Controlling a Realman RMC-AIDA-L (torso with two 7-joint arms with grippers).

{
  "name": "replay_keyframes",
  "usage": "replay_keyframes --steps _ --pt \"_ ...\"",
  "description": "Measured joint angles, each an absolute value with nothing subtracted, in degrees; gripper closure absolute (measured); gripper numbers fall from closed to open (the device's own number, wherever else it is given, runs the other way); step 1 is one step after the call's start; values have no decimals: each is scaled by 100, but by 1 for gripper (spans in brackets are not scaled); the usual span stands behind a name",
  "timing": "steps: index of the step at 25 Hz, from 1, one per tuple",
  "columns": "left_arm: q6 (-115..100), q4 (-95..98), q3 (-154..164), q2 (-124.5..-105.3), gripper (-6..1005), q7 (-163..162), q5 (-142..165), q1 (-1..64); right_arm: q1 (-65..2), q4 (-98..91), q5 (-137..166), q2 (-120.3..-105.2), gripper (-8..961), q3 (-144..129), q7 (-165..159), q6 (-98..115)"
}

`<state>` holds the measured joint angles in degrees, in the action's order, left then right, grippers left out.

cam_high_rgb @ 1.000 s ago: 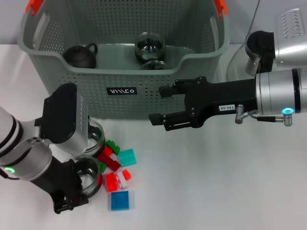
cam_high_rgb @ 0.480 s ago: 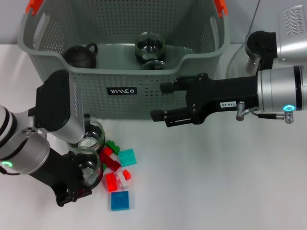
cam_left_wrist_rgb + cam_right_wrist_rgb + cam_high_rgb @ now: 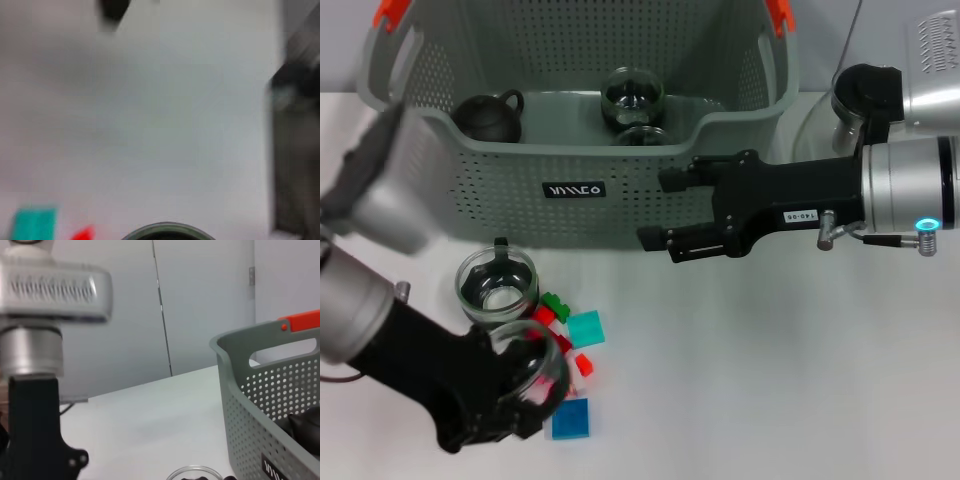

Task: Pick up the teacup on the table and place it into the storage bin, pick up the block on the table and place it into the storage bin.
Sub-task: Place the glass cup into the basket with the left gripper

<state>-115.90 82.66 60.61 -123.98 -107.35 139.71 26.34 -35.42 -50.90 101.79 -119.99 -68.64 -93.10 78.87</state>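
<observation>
On the white table (image 3: 770,380) in the head view, my left gripper (image 3: 523,388) is shut on a clear glass teacup (image 3: 538,368), tilted just over the red blocks. That cup's rim (image 3: 167,230) edges the left wrist view. A second glass teacup (image 3: 498,284) stands upright on the table before the storage bin (image 3: 570,185). Loose blocks lie beside it: green (image 3: 556,303), teal (image 3: 586,328), red (image 3: 583,364) and blue (image 3: 570,419). My right gripper (image 3: 655,210) hovers open and empty in front of the bin's front wall.
Inside the storage bin sit a dark teapot (image 3: 488,115) and glass cups (image 3: 632,97). Orange handle clips (image 3: 391,12) mark its top corners. The right wrist view shows the bin's perforated wall (image 3: 260,410) and my left arm (image 3: 35,390).
My left arm has swung and turned, carrying the held teacup to the right and tilting it over the red blocks. The upright teacup now shows fully. My right gripper has barely shifted.
</observation>
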Motion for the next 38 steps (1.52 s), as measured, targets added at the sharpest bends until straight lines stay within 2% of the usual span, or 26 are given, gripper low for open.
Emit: replay_keyframes --steps 7,11,13,22,28,38 --pt "-11621 8061 4838 -12266 948 -11118 12868 3167 -3482 -5058 10238 -11900 96 -6822 -9338 7943" --pt "-11044 8088 3930 -12097 948 -11335 12809 3749 -3438 -4987 10248 -11831 96 -6818 -9376 8049" --pt "-10470 8082 3830 -11979 948 -11547 12810 4011 -3413 -4986 10252 -11801 96 -6795 -9423 8171" --pt "-7821 6648 4778 -11780 948 -11658 13008 4678 -3305 -4985 10266 -11774 97 -6687 -9483 8437" --pt "-6073 5365 5574 -11782 951 -11582 13147 5041 -3304 -4983 10274 -11776 96 -6687 -9410 8459" --pt "-4333 4497 6217 -12078 945 -11582 13482 5139 -3367 -4983 10674 -11880 97 -6684 -9369 8424"
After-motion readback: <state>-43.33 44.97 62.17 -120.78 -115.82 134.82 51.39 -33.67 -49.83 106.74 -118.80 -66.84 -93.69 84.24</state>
